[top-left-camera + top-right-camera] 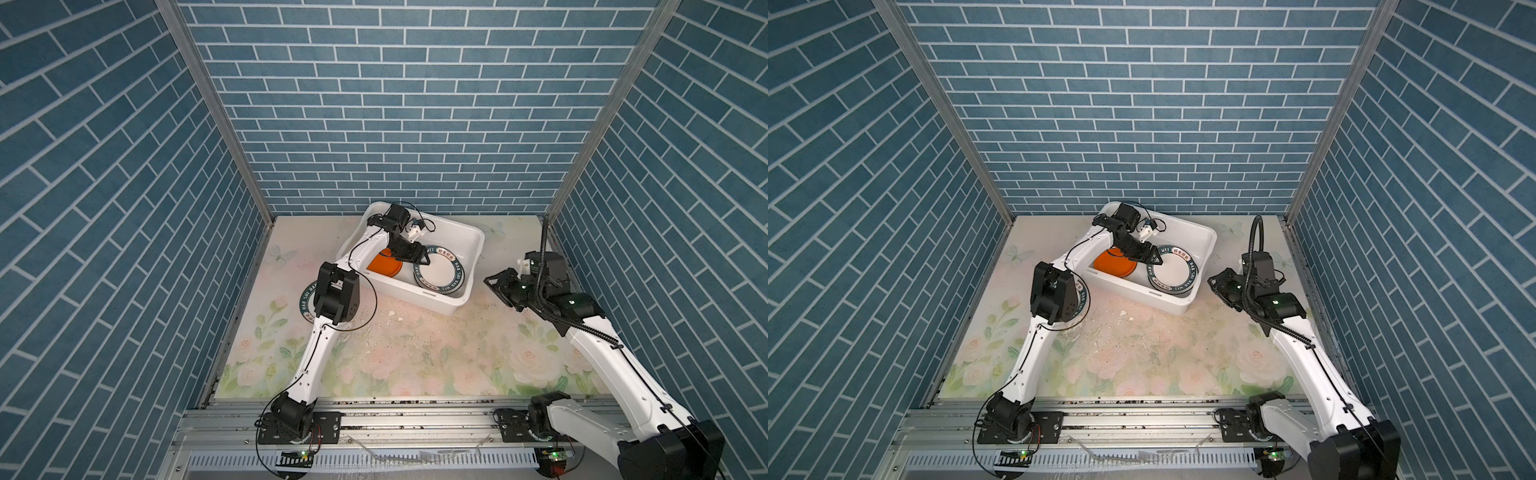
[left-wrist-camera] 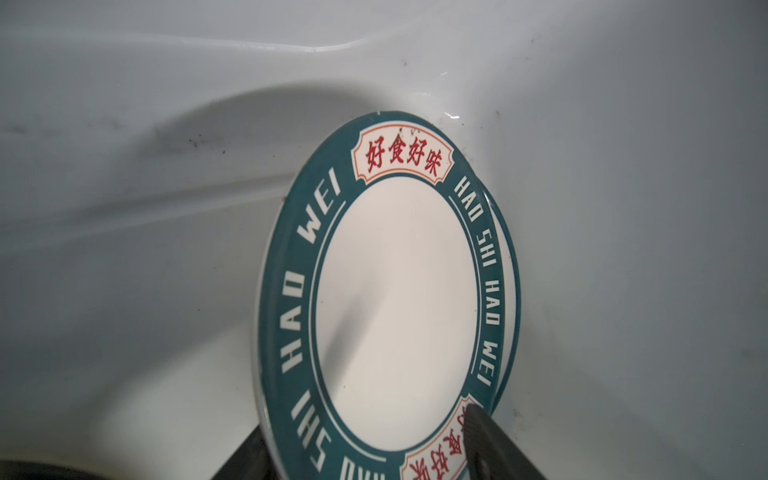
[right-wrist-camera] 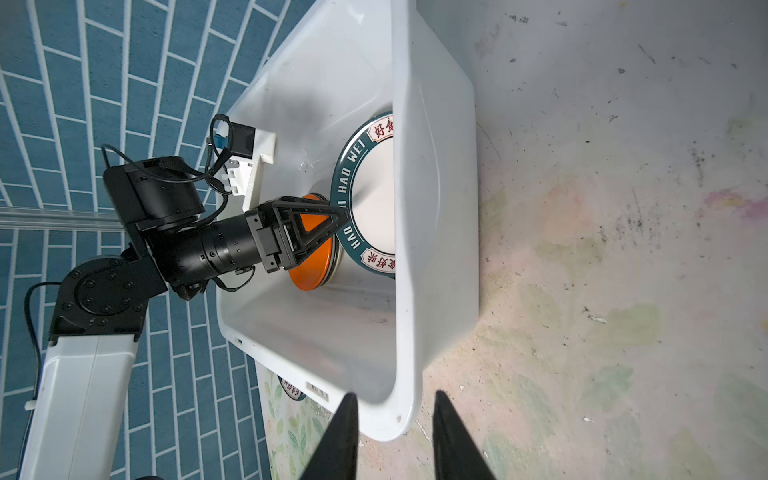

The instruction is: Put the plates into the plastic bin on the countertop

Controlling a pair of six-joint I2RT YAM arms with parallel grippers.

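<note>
The white plastic bin stands at the back of the countertop. Inside it a white plate with a dark-green lettered rim rests on another green-edged plate. Beside them lies an orange plate. My left gripper is down in the bin, open, its jaws astride the lettered plate's near rim. One more lettered plate lies on the countertop, half hidden under my left elbow. My right gripper hovers open and empty by the bin's right corner.
Blue brick-patterned walls close in the back and both sides. A grey metal rail carrying both arm bases runs along the front. Small white chips lie on the scuffed countertop before the bin.
</note>
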